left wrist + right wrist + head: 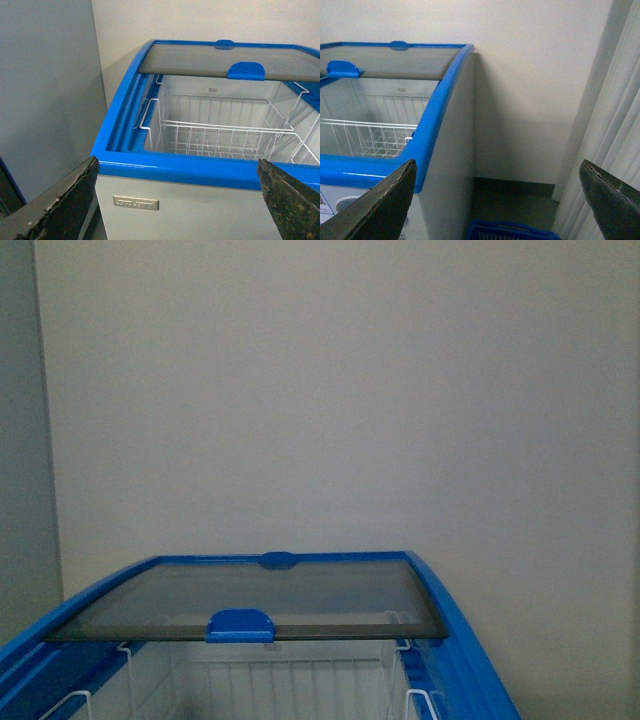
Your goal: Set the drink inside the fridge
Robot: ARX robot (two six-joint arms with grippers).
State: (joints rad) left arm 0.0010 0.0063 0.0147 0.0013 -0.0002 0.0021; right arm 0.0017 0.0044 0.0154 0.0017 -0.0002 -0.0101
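The fridge [455, 660], a white chest freezer with a blue top rim, served as the landmark for everything else. A plain pale wall [330, 390] rose directly behind the fridge, and a grey cabinet side [47, 95] stood just beside it on its left. To the fridge's right, white pleated curtains [612, 145] hung well apart from its white side wall, with a strip of floor between them. The fridge's glass sliding lid [270, 592] was pushed toward the back, covering the rear part of the top and leaving the front part open. Under that open part, white wire baskets [220, 135] hung inside the white interior, and nothing could be seen lying in them. On the floor near the fridge's front right corner sat a blue plastic mesh basket [512, 231], only its upper edge in sight. The lid's blue handle [240, 624] sat at the middle of its front edge. A small silver nameplate [135, 202] was fixed to the fridge's front just under the rim. The left gripper [177, 205] hovered in front of the fridge with its dark fingers [60, 207] spread wide and nothing between them. The right gripper [497, 202] hung off the fridge's front right corner, likewise spread wide and empty. The drink did not show in any view, so where it was could not be told.
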